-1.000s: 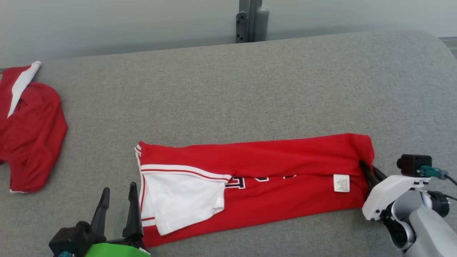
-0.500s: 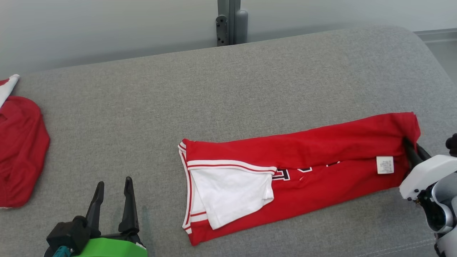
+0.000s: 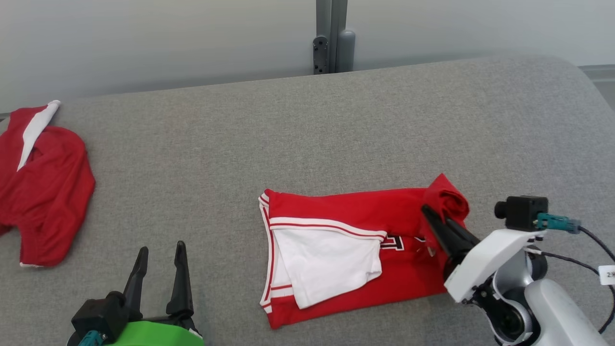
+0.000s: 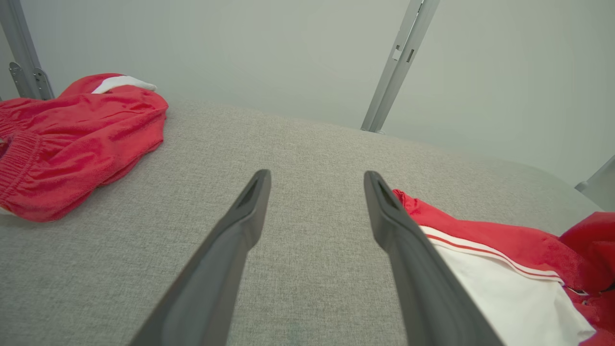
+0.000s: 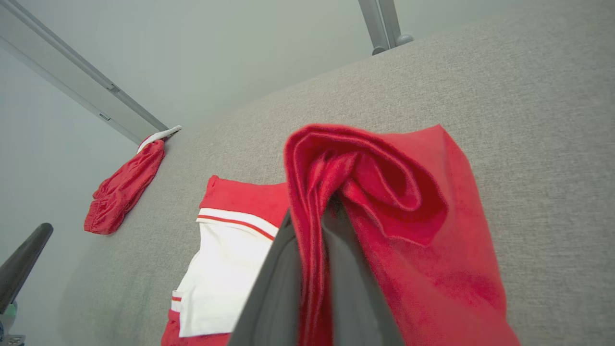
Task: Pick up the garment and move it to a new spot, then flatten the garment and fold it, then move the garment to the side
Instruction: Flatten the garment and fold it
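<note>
A: The red garment (image 3: 336,206) lies folded on the grey surface (image 3: 216,144), right of centre, its right end lifted.
B: Right end effector (image 3: 426,211) pinches that end; left end effector (image 3: 161,250) hovers wide open, empty. A second red cloth (image 3: 43,192) lies far left.

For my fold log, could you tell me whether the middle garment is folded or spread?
Folded: the garment lies as a strip, its right end pinched in the right claw and bunched up.
</note>
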Controlling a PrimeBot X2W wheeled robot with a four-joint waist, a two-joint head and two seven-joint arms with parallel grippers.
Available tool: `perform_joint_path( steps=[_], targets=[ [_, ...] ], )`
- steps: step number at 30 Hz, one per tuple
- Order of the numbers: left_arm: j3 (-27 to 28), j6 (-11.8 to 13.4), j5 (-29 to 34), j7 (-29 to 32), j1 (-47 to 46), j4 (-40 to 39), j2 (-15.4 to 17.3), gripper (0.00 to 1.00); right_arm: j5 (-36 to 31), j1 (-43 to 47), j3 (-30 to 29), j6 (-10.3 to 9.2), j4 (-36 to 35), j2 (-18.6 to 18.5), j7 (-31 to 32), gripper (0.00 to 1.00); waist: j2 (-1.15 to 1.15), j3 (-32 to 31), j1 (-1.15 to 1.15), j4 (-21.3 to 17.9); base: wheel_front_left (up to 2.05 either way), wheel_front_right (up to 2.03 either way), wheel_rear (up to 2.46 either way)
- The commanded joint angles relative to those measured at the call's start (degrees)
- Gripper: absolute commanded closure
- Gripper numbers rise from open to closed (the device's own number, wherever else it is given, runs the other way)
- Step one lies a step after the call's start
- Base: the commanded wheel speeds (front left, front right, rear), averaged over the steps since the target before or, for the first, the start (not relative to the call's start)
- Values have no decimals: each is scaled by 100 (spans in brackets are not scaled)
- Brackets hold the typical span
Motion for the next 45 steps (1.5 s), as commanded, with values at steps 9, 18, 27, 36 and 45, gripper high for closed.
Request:
perform_joint_path(
  steps=[9,18,27,36,45],
  targets=[
    [-102,-103,17,-2,-125,124,-78,0,196,-506,1173,0,188,502,87,100,0,-102,0,429,0,0,0],
    [-145,-223,82,-3,-270,230,-224,0,118,-1204,1879,0,1241,826,-249,100,0,55,0,758,0,0,0],
    [-33,-346,182,-3,-330,361,-381,0,333,-1607,2274,0,2161,1015,-527,0,0,97,0,932,0,0,0],
    [91,-437,261,-3,-276,419,-470,0,721,-1805,2443,0,2032,1009,-856,0,0,67,0,787,0,0,0],
    [154,-474,348,-3,-193,406,-495,0,339,-1583,1956,0,1746,564,-1486,0,0,16,0,554,0,0,0]
  ],
)
